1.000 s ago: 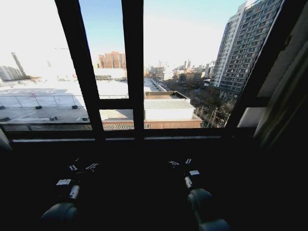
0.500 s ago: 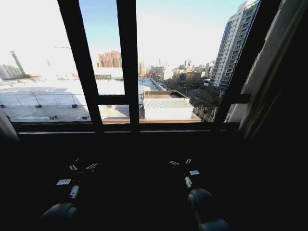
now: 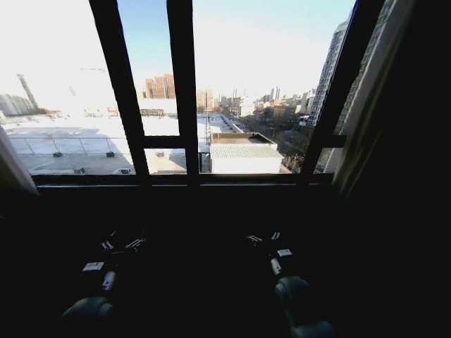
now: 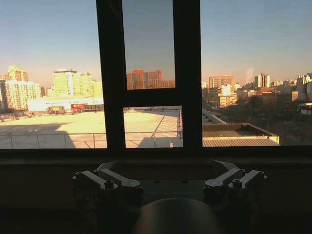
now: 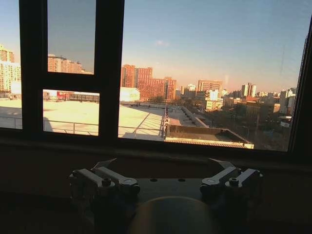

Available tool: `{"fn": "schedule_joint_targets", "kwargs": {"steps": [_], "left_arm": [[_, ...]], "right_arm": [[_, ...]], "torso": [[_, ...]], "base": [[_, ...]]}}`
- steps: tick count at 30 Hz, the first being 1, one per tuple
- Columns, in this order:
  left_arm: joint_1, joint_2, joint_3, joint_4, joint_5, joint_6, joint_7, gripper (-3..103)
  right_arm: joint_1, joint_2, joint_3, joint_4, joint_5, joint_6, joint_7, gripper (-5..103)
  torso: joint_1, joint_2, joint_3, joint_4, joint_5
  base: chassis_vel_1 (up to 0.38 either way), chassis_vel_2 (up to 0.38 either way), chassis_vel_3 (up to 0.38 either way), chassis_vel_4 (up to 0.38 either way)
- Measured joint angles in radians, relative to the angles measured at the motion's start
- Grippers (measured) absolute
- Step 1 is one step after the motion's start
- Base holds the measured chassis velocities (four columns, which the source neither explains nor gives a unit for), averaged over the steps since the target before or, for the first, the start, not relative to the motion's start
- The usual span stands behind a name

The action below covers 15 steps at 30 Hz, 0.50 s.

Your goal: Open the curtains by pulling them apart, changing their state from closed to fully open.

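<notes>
Window frame (image 3: 182, 91) as landmark. Whole head view has shifted against the picture a second ago: the sill sits higher, the frame's centre post stands further left, and more dark wall shows below. Both arms keep the same spot in the picture, so this reads as the robot backing or tilting away, not the things moving.

Curtains: left panel (image 3: 13, 165) is a pale sliver bunched at the frame's left edge, and more of it shows now than a second ago. Right panel (image 3: 373, 84) hangs gathered beside the frame's right post, a dim off-white strip with long vertical folds, shaded and hard to read lower down. Glass between the two panels is uncovered across its full width; city and rooftops are plain through it.

Judgement: the curtains look fully drawn apart already, the task at or near done, the shift of view fitting a retreat.

Left hand (image 3: 118, 245) hangs low below the sill, left of the centre post, well apart from the left panel. In the left wrist view its fingers (image 4: 100, 178) stand spread, holding nothing.

Right hand (image 3: 264, 239) hangs low, right of the centre post, well apart from the right panel. Its fingers (image 5: 234, 178) are likewise spread and empty.
</notes>
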Motion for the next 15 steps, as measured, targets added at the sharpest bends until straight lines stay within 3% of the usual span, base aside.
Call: {"fn": "schedule_joint_targets", "kwargs": {"steps": [3,5,8,11,15], "left_arm": [[-0.002,-0.004,0.001,0.009,0.000,-0.019,0.001,100],[-0.005,-0.023,0.000,0.045,-0.006,-0.062,0.009,100],[-0.009,-0.028,-0.008,0.064,-0.026,-0.080,0.039,100],[-0.018,-0.024,0.004,0.083,-0.029,-0.081,0.038,100],[-0.025,-0.020,0.021,0.107,-0.020,-0.077,0.028,100]], "right_arm": [[0.002,-0.002,0.006,-0.009,-0.014,0.033,-0.016,100],[0.011,-0.011,0.048,-0.075,-0.058,0.125,-0.055,100],[0.011,-0.017,0.053,-0.108,-0.067,0.160,-0.069,100],[0.009,-0.024,0.039,-0.111,-0.073,0.180,-0.070,100],[0.006,-0.010,0.009,-0.101,-0.118,0.216,-0.075,100]], "torso": [[0.000,0.000,0.000,0.0001,0.0006],[0.000,0.000,0.000,0.0005,-0.0019],[0.000,0.000,0.000,0.0005,0.0005],[-0.001,0.000,0.000,-0.0005,0.0008],[-0.001,0.000,0.000,0.0003,-0.0002]], "base": [[0.183,-0.362,-0.169,0.346],[0.180,-0.366,-0.191,0.370],[0.152,-0.320,-0.173,0.265],[0.128,-0.125,-0.118,0.160],[0.046,0.025,-0.038,-0.003]]}}
